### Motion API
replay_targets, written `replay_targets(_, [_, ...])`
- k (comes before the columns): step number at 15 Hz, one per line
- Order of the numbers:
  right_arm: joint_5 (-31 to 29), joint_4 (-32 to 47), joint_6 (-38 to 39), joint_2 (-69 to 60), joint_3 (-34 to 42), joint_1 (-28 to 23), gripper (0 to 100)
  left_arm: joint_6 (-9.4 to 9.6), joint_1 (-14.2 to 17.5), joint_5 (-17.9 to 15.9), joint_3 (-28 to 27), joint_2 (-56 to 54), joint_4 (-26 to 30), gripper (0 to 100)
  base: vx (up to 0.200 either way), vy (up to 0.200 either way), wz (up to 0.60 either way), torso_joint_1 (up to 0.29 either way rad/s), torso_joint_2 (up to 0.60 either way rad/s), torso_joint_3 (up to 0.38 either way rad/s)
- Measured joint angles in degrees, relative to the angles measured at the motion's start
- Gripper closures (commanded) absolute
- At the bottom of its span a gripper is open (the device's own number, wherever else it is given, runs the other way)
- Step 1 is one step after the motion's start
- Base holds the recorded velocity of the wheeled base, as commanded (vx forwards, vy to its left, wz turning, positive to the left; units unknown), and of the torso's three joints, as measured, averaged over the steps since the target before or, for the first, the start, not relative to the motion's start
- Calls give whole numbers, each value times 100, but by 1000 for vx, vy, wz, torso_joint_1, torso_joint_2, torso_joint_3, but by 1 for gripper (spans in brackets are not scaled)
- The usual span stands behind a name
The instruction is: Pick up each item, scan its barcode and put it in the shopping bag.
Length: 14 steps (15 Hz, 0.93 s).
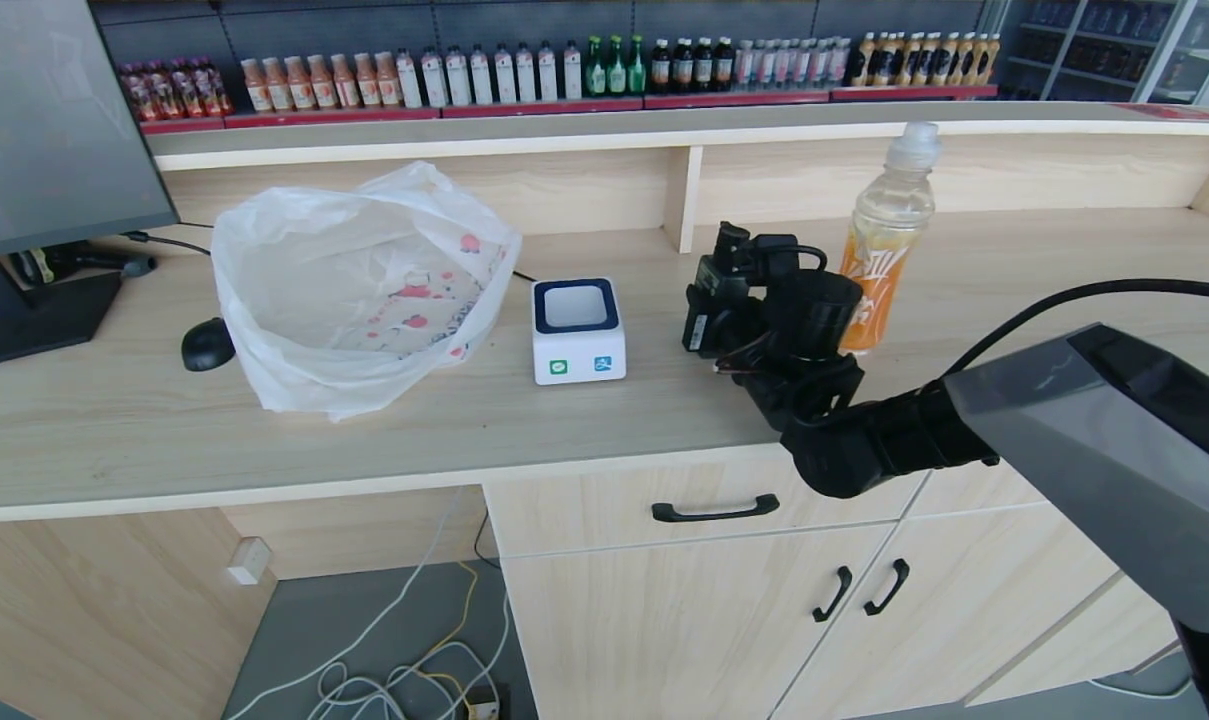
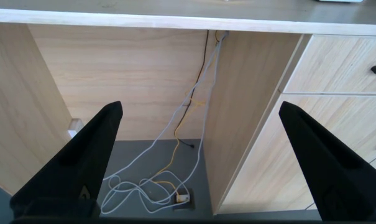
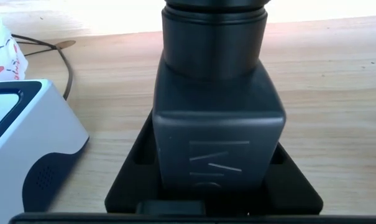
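One counter (image 1: 114,420): light wood; bag, scanner and bottle are borne on it.
Shopping bag (image 1: 354,290): white plastic, mouth open, set just left of the scanner.
Right gripper (image 1: 724,285): held over the counter between scanner and bottle; partly closed, most likely on something.
Left gripper (image 2: 200,106): held just above counter level, jaws wide apart.
Bottle (image 1: 889,240): upright, orange-labelled, just beyond the right gripper.
Scanner (image 1: 577,330): white box, window upward.
Mouse (image 1: 207,345): black, just beside the bag.

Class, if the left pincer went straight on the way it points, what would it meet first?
The left pincer aims nearly level over the counter: likely the counter top or the bag first; depth is unclear.
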Motion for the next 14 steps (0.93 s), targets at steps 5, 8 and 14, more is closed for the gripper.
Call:
replay_targets(5, [2, 15, 15, -80, 46, 0, 100, 0, 0, 0, 0, 0, 0, 0, 0, 0, 0, 0, 0, 0])
replay_targets(8, [9, 6, 15, -269, 83, 15, 100, 0, 5, 0, 0, 0, 0, 0, 0, 0, 0, 0, 0, 0])
replay_targets(14, [94, -536, 37, -1042, 1017, 249, 100, 2, 0, 0, 0, 0, 0, 0, 0, 0, 0, 0, 0, 0])
